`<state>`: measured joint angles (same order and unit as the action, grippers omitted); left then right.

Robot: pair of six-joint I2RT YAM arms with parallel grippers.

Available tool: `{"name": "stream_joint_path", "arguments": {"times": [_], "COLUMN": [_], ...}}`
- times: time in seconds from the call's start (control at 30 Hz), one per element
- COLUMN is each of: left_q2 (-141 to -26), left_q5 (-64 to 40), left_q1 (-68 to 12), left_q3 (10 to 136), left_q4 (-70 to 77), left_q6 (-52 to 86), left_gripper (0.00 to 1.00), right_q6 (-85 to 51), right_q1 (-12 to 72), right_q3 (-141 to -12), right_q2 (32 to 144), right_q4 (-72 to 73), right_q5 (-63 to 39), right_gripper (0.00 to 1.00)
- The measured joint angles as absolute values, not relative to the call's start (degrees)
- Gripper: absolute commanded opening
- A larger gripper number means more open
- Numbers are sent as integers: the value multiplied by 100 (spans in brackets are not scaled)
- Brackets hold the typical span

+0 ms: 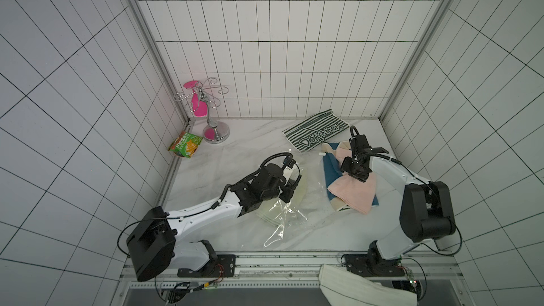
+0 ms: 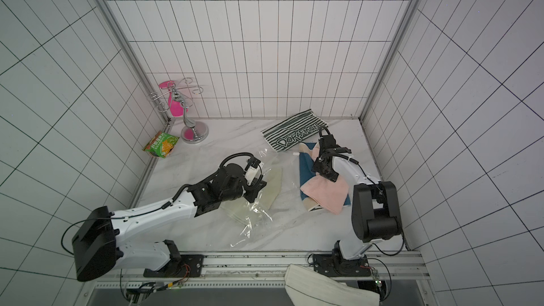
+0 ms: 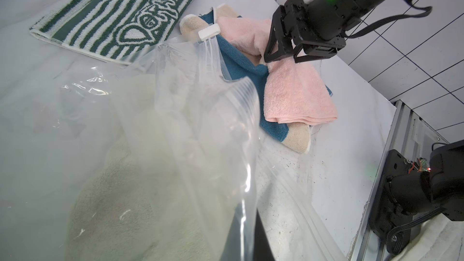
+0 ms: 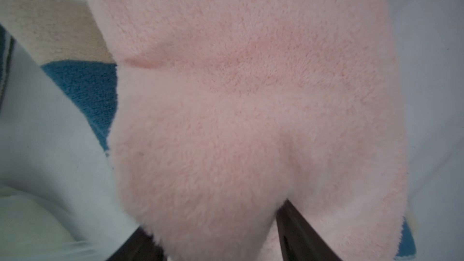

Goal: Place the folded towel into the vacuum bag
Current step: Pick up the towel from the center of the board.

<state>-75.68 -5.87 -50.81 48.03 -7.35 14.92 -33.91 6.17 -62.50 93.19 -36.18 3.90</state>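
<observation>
The vacuum bag (image 1: 282, 213) (image 2: 253, 216) lies crumpled mid-table, a pale towel (image 2: 272, 186) showing inside it. My left gripper (image 1: 290, 198) (image 3: 251, 234) is shut on the bag's zip-seal edge (image 3: 241, 111) and holds that mouth up. The white zip slider (image 3: 209, 31) rests by the towel pile. The folded pink towel (image 1: 353, 198) (image 3: 296, 91) (image 4: 238, 84) lies on a blue-and-beige towel (image 1: 331, 169) to the bag's right. My right gripper (image 1: 357, 176) (image 3: 281, 56) (image 4: 213, 224) is open at the pink towel, a bunched fold loose between its fingers.
A green-and-white striped towel (image 1: 316, 133) lies at the back, close behind the pile. A chrome stand (image 1: 212, 125) and a green snack packet (image 1: 185, 144) sit in the back left corner. A white cloth (image 1: 353, 287) hangs over the front rail. Tiled walls enclose three sides.
</observation>
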Motion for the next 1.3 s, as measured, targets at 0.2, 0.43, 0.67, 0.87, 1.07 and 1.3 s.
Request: {"name": "stream_joint_path", "arguments": {"times": [0.2, 0.43, 0.67, 0.87, 1.07, 1.3], "left_q2": [-7498, -7465, -7463, -7443, -7443, -7443], "left_q5": [-604, -604, -602, -600, -600, -598], "left_q1": [-5052, -5050, -5052, -5050, -5052, -5052], "left_q3": [4764, 4740, 4740, 4731, 4720, 4709], "left_q4": [-711, -711, -711, -711, -711, -709], "left_q6": [1487, 1472, 1455, 1455, 1455, 1455], "left_gripper": [0, 0, 0, 0, 0, 0], "right_q6": [-3288, -3074, -2939, -2941, -2954, -2945], "right_q1": [333, 296, 222, 185, 193, 346], "right_q3": [-6228, -6298, -6361, -6423, -6755, -7192], "right_q2": [9502, 8278, 8715, 9511, 9531, 9511], "right_q4": [-3395, -3520, -3581, -3564, -3575, -3614], "right_q5": [327, 397, -45, -145, -158, -137], "right_gripper": [17, 40, 58, 58, 61, 64]}}
